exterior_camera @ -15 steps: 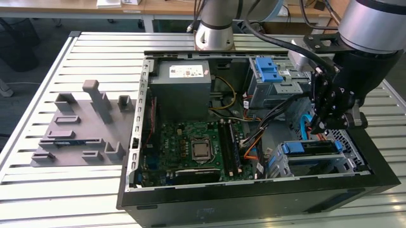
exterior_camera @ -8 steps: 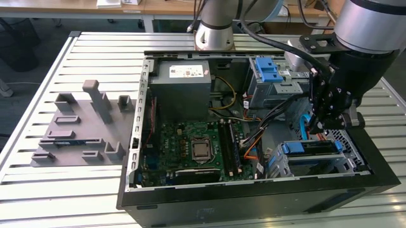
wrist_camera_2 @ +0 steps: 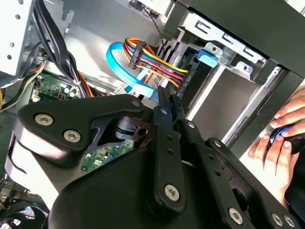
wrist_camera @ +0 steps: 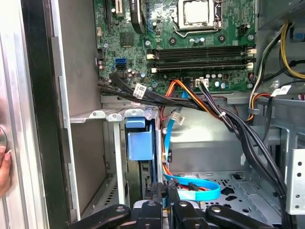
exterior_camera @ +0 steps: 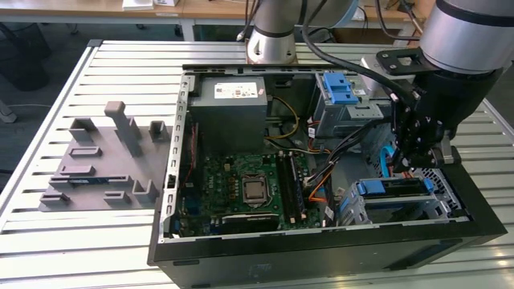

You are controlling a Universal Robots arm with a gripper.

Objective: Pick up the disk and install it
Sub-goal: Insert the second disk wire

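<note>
First wrist view: our gripper (wrist_camera: 164,202), jaws nearly together, at the disk (wrist_camera: 141,143) already seated; we'd press squarely.

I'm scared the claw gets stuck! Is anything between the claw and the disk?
Possibly a cable. The black claw hangs just above the black disk with blue rails in its grey metal cage; the light blue flat cable and black cable bundle run beside it.

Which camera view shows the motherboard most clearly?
The exterior view: the motherboard lies open to view inside the case. The first wrist view shows part of it behind cables; the second wrist view shows a corner.
</note>
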